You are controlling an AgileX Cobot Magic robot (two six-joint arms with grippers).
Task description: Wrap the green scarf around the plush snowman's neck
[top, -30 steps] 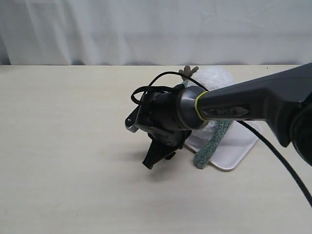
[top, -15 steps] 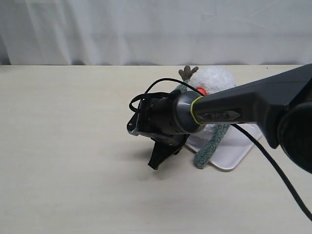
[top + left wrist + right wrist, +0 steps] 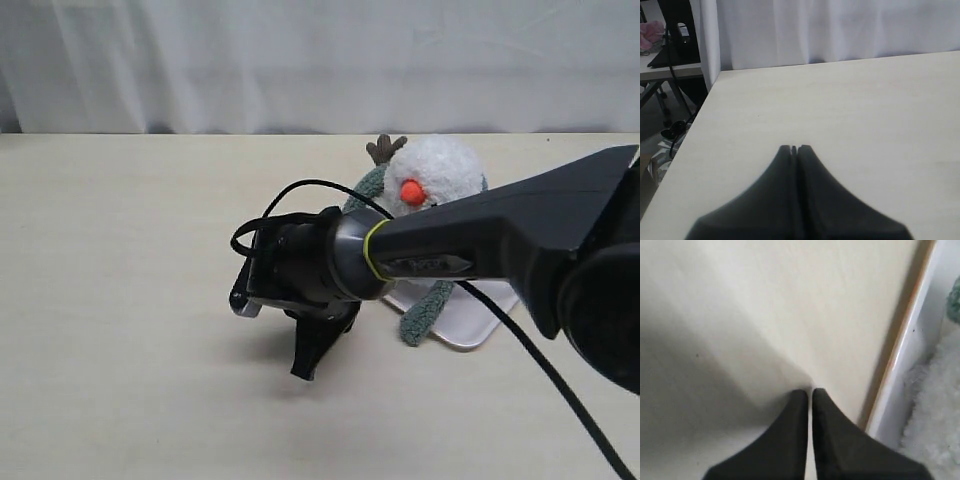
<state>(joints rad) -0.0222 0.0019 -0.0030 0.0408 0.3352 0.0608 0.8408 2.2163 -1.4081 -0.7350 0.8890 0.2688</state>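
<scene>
The plush snowman (image 3: 440, 175) sits on a white tray (image 3: 466, 330) at the right, with the green scarf (image 3: 420, 318) at its neck and 1 end hanging near. The right gripper (image 3: 304, 368) and left gripper (image 3: 794, 148) are pressed together, empty. The scarf looks soft, light and limp; I would pinch it near that end.

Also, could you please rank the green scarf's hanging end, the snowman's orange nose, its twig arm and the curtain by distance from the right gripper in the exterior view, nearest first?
From the right gripper:
1. green scarf's hanging end, just right of it.
2. plush snowman's orange nose, farther back and right.
3. twig arm, behind the nose.
4. white curtain, at the very back.
</scene>
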